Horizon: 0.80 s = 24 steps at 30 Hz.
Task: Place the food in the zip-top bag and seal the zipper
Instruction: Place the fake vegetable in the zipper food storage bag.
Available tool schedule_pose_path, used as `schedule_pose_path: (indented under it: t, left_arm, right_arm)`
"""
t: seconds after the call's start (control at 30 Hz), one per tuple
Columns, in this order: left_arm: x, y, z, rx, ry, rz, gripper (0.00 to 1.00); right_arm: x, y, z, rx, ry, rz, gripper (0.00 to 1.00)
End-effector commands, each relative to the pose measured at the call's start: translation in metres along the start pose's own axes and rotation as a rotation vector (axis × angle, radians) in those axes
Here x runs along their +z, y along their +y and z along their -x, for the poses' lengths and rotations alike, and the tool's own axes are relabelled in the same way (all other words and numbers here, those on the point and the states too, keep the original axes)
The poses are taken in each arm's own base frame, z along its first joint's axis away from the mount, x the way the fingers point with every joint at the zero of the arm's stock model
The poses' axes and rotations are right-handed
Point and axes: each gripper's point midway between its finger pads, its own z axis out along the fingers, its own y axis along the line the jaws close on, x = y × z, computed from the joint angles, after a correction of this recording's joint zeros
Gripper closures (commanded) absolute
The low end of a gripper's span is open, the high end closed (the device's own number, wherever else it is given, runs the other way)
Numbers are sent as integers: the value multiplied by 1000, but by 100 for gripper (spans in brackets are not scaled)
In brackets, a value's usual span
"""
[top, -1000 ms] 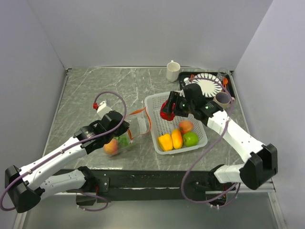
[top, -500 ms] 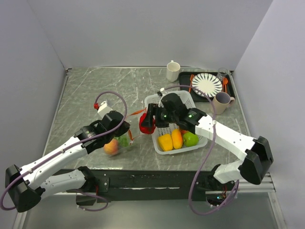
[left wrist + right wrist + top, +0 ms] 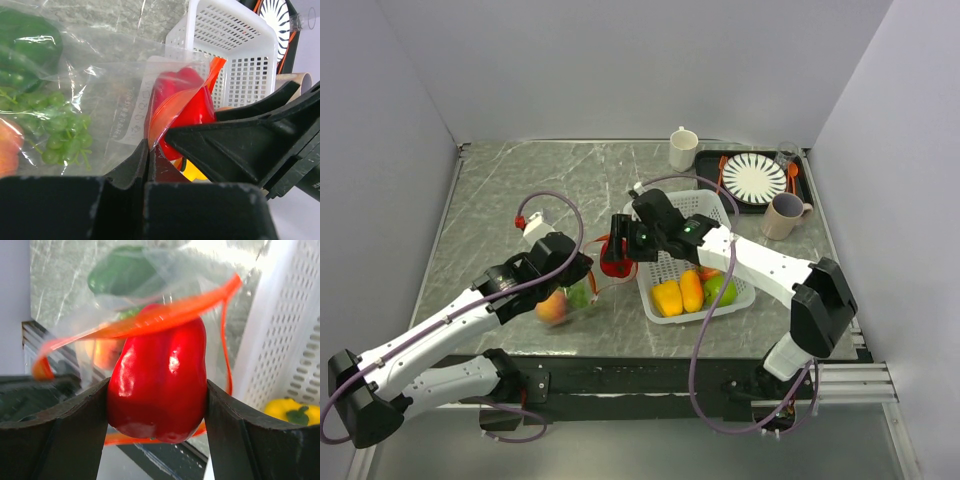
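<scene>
two hands meeting low over the counter (image 3: 520, 180) in the top view. right hand (image 3: 611, 262) clamped on a red pepper (image 3: 614, 268), right at the mouth of the zip-top bag (image 3: 570, 298); left hand (image 3: 586, 278) gripping the bag's near edge. already bagged: a peach (image 3: 553, 308) and something green beside it. left in the white basket (image 3: 670, 268): a yellow pepper (image 3: 667, 297), an orange piece (image 3: 691, 290), a green apple (image 3: 721, 291), plus one more piece half hidden under the arm.

from the left wrist: fingers (image 3: 125, 172) pressed together on the bag's orange zipper strip. zipper (image 3: 216, 66) draped across the red pepper. grapes (image 3: 62, 135) and a green pepper (image 3: 30, 45) deeper inside. pepper past the strip or merely behind it: cannot tell here.

from the right wrist: pepper upright, squeezed between both fingers, with the orange strip looping over its top and under its base, so seemingly partway through the mouth.

step in hand, by the look of it: loading, pepper at the opening. next, in all likelihood: push deeper past the strip, spread the fingers, back out without dragging the zipper along. sealing some way off, with several pieces still to load.
</scene>
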Motion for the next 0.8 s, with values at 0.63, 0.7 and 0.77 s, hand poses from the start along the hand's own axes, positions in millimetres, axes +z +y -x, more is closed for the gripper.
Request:
schedule_pose_path:
  t: [0.63,0.7,0.77]
  left_arm:
    - [-13,-18,15,-21,-31,-74,99]
    - [-14,-19,17,-17,-36,-72,99]
    - [-13,-18,17,-12,-38,-62,99]
  right_arm:
    - [-18,18,23,-60,-77,-16,32]
    - [-19,18,24,-60,-78,-19,31]
    - [-20,17,24,-64,-80,-24,29]
